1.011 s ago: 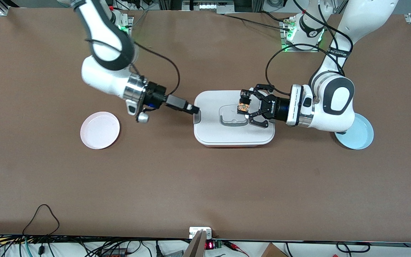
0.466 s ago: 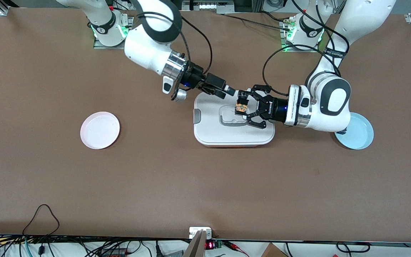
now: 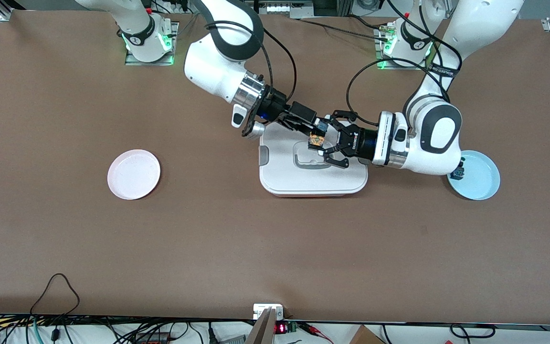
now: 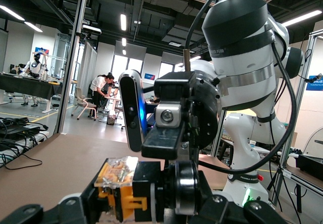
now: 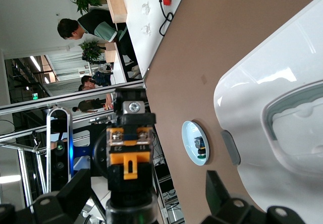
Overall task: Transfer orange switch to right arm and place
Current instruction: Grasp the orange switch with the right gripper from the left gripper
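Orange switch [image 3: 316, 140]: sitting clamped in the left hand's grip, up in the air over the white lidded box, orange part and brass terminals facing the right wrist camera [image 5: 129, 148].
White lidded box [image 3: 313, 179]: lying at the table's middle, under both hands.
Left hand [image 3: 326, 142]: reaching in from the 3 o'clock end, fingers closing on the orange switch.
Right hand [image 3: 317, 127]: coming in from 10 o'clock, fingers spreading wide on either side of the orange switch, not gripping it.
Pink plate [image 3: 133, 174]: resting toward the right arm's end of the table.
Blue plate [image 3: 482, 184]: lying toward the left arm's end, carrying a small switch [image 3: 458, 172] at its rim.
Table [image 3: 275, 248]: brown, carrying everything.
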Motion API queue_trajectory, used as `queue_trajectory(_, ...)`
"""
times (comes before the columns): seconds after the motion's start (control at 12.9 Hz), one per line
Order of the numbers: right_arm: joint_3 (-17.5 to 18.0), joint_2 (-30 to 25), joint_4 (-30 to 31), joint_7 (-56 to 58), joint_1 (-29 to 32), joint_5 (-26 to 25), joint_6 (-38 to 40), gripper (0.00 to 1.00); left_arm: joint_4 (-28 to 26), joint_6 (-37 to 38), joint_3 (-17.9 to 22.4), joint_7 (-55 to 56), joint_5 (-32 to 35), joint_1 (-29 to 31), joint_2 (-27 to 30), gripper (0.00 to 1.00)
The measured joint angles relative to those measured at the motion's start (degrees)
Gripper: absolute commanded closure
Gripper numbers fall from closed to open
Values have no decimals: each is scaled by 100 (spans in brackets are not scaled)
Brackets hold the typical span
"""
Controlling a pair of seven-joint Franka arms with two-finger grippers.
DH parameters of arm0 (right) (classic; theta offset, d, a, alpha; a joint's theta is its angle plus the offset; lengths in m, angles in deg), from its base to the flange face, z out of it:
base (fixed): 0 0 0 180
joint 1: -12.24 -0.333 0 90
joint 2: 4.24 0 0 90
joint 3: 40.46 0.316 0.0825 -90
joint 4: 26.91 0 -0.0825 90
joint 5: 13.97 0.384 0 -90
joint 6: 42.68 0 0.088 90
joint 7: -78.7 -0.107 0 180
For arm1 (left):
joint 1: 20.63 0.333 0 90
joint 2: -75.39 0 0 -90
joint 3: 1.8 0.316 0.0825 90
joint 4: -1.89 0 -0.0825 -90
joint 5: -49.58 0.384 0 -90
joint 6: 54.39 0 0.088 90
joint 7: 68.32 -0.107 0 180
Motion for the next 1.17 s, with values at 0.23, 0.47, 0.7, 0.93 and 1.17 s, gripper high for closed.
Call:
queue_trajectory(0.23,-48,17,-99,-1,-12,7,-58,3,-44,0,0,0,0,0,0,100)
queue_trajectory(0.47,-113,19,-120,3,51,7,-57,19,-73,0,0,-3,0,-4,0,100)
queue_trajectory(0.7,-123,36,-120,16,94,6,-46,43,-74,1,0,-3,0,-32,0,100)
queue_trajectory(0.93,-110,101,-120,47,51,6,-43,65,-74,1,0,-3,0,-39,0,100)
queue_trajectory(1.17,-109,126,-147,157,44,9,-44,92,-91,4,2,-48,-23,-42,-7,100)
